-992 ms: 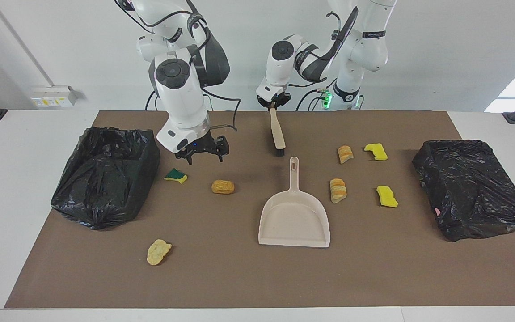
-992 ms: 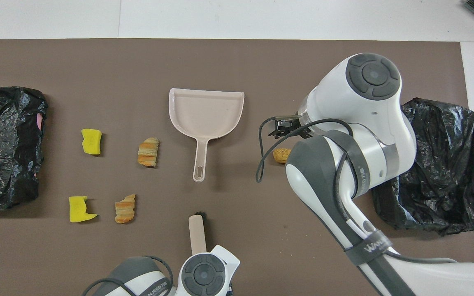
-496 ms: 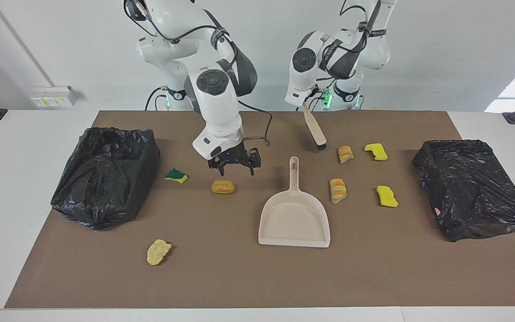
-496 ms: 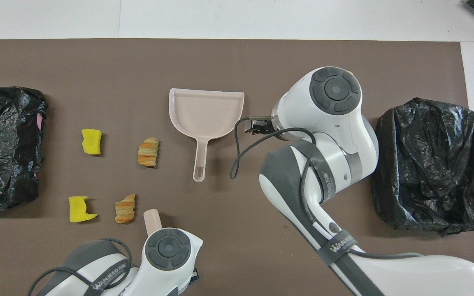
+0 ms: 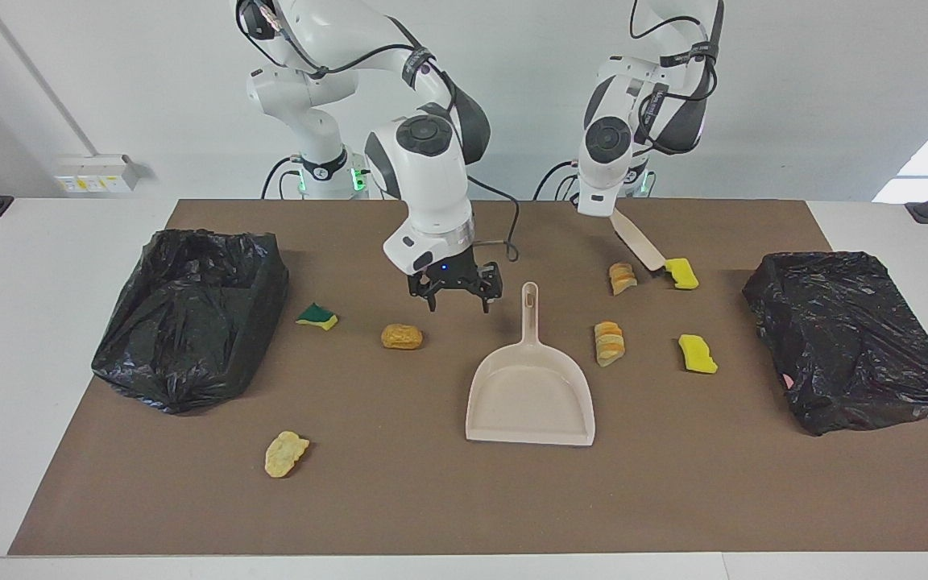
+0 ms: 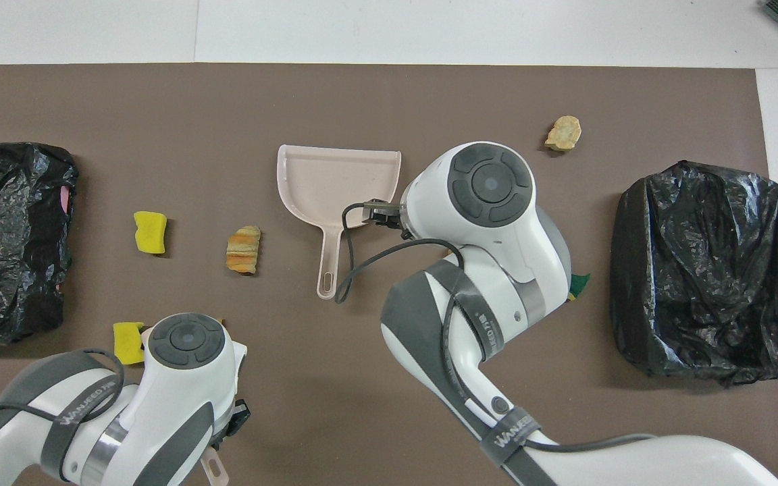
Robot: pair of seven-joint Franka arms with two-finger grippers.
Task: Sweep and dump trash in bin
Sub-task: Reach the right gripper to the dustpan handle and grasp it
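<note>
Brown matting covers the desk [image 5: 448,499], and both arms reach over it. Nearest the robots, the left pincer [image 5: 602,211] is clenched on the handle of the beige brush [image 5: 638,242], which slants down so that its bristle end sits against a yellow sponge bit [image 5: 680,273]. Just beside that brush tip, toward the right arm's end, lies a striped bread-like lump [image 5: 622,278].

Farther out, the right pincer [image 5: 454,295] hangs with its fingers spread and nothing between them, over bare mat just beside the handle of the beige dustpan [image 5: 530,387]. Below it, a little farther from the robots, rests a tan nugget [image 5: 401,337]. A green-and-yellow sponge piece [image 5: 317,316] lies toward the right arm's end, close to a bin lined with a black bag [image 5: 190,314].

On the dustpan's other flank, toward the left arm's end, sit a second striped bread lump [image 5: 609,342] and another yellow sponge bit [image 5: 698,354], with a second black-bagged bin [image 5: 847,334] at that end of the desk.

Farthest from the robots, well apart from either pincer, a pale crumpled lump [image 5: 285,453] lies alone.
</note>
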